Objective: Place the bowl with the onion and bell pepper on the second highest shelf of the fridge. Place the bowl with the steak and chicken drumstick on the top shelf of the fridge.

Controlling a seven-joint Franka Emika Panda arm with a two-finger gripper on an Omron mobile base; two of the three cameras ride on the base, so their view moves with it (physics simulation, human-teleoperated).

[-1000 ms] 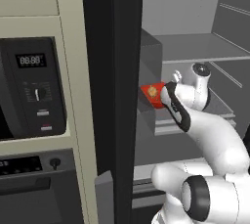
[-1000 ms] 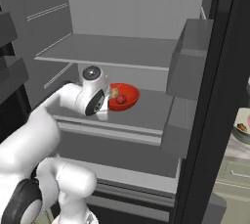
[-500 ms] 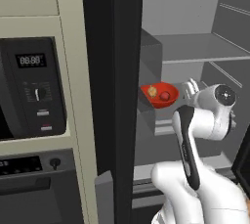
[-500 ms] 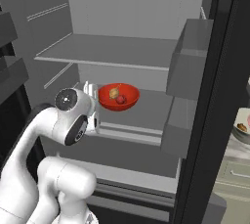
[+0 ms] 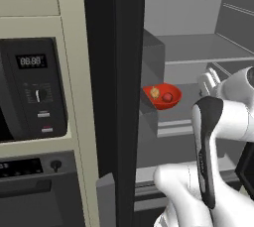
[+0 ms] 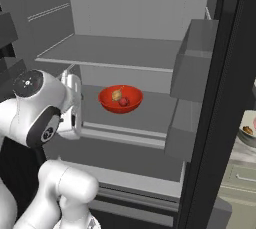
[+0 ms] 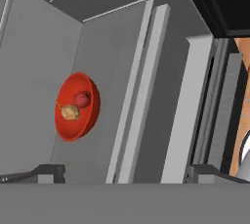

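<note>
right base view shows the gripper (image 6: 75,104) pulled back left of the red bowl (image 6: 120,98), where a second ago it was right against it; its jaws stand wide and hold nothing. the bowl sits alone on the fridge's second highest shelf (image 6: 150,115), so that half looks done. glossy, shallow, it carries the tan onion (image 6: 117,94) and a small red bell pepper (image 6: 124,102).

the fridge (image 5: 114,97) stands open ahead of me, its black door edge upright between me and the black microwave (image 5: 32,89) set in the cream cabinet. the red bowl (image 5: 162,97) sits on a grey shelf (image 5: 198,109), with the tan onion (image 5: 155,92) at its left and the red bell pepper (image 5: 168,97) beside it. my claw (image 5: 209,80) hangs wide open to the bowl's right, apart from it.
</note>
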